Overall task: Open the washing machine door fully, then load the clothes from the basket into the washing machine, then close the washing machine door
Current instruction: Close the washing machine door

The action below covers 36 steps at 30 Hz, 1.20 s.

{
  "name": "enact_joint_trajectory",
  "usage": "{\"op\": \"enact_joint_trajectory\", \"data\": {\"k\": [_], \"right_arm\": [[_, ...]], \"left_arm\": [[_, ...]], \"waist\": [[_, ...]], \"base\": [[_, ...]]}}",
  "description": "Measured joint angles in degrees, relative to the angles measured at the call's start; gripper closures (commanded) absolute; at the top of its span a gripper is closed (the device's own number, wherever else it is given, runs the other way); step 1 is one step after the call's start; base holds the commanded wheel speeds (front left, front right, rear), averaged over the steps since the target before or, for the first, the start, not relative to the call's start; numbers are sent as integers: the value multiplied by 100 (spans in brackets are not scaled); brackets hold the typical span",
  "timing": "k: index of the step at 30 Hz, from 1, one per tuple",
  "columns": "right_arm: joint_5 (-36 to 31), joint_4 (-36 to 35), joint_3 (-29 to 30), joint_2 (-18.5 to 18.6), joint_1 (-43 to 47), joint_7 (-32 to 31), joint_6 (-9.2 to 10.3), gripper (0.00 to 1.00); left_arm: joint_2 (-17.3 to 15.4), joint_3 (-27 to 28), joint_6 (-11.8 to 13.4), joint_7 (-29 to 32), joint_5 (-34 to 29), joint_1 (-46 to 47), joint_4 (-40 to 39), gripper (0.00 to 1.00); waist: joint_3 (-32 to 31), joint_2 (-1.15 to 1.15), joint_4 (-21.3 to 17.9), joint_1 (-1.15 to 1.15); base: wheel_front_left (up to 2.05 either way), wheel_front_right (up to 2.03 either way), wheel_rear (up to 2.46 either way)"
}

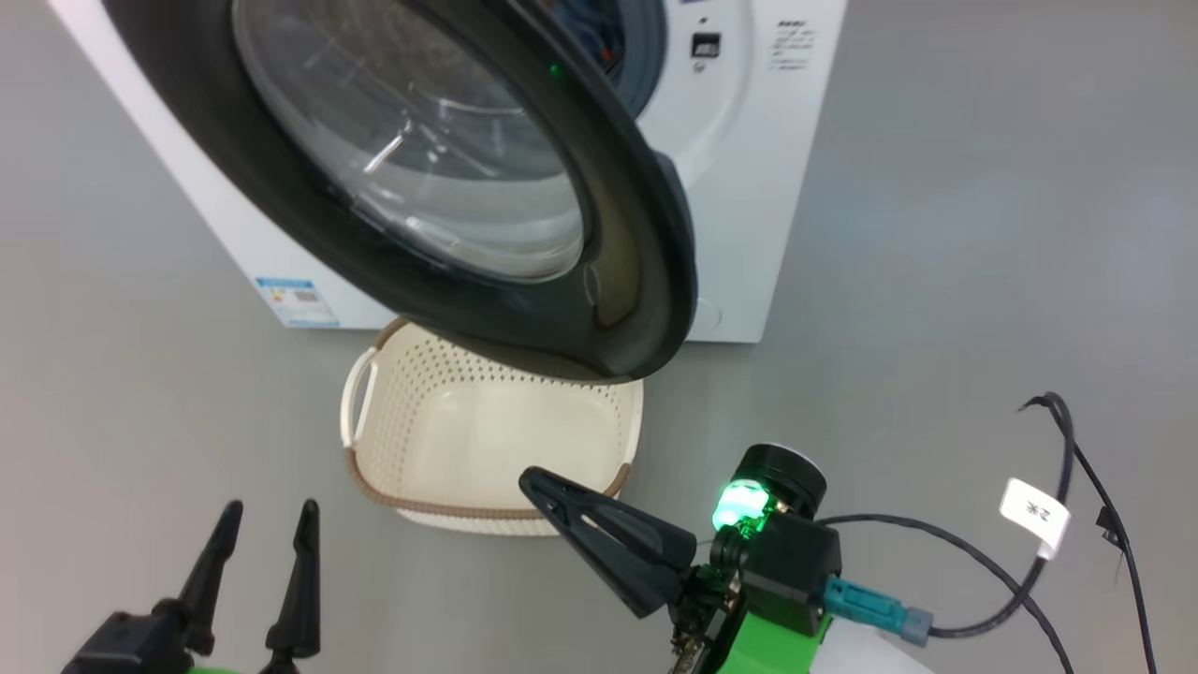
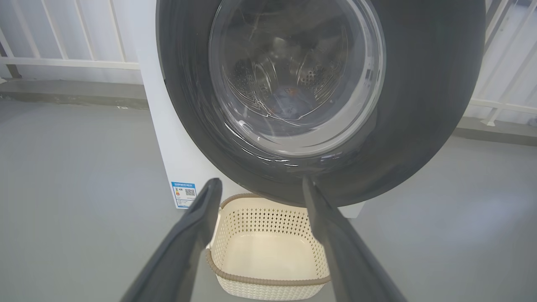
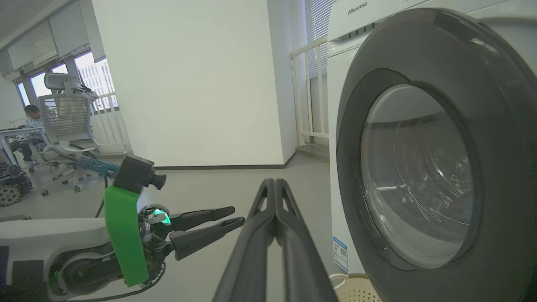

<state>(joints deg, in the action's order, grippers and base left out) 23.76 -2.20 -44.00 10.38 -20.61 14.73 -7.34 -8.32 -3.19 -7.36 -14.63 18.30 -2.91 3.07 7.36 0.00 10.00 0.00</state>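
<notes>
Now the Door Is Waiting for a Push

So, the washing machine door (image 1: 421, 159) is standing part way open. It is sticking out from the big white washing machine (image 1: 739, 187) and hanging over the basket (image 1: 421, 393), which is sitting on the grey floor right in front. The basket is looking empty. Through the glass in the left wrist view, something blue is lying deep in the drum. It is likely the clothes (image 2: 289, 102), but it is too blurry to be sure.

The left tool (image 1: 270, 513) is sitting low on the robot's left with its two fingers apart, holding nothing. It is pointing straight at the door's shiny black front. The right tool (image 1: 535, 483) is pressing its two fingers together with nothing between them. Its tip is pointing up and to the left, over the near rim of the basket.

The door seems to be joined to the machine on the robot's left side, so its loose edge is sticking out on the right, toward the robot. That loose edge is lying up and a little to the right of the right tool's tip, near it but not touching. So the right arm is looking like the nearer one.

I am guessing the loading is done and closing is the step left. The push is likely needing to land on the black front near the loose edge, going away from the robot and into the machine.
</notes>
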Motion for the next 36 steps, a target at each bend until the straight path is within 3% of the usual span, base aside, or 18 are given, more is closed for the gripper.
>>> {"op": "enact_joint_trajectory", "data": {"k": [6, 17, 36], "right_arm": [[-52, 380, 110, -105, -71, 0, 0, 100], [-968, 1040, 1523, -487, -354, 0, 0, 100], [-1112, 1402, 2561, -612, -1524, 1, -8, 100]], "left_arm": [[1, -77, 0, 0, 78, 222, -54, 0], [1, -278, 0, 0, 333, 755, -126, 0], [-34, -586, 0, 0, 590, 1416, -172, 0]], "waist": [[278, 0, 204, 0], [989, 0, 432, 0], [1969, 0, 599, 0]], "base": [[0, 0, 0], [0, 0, 0], [0, 0, 0]]}}
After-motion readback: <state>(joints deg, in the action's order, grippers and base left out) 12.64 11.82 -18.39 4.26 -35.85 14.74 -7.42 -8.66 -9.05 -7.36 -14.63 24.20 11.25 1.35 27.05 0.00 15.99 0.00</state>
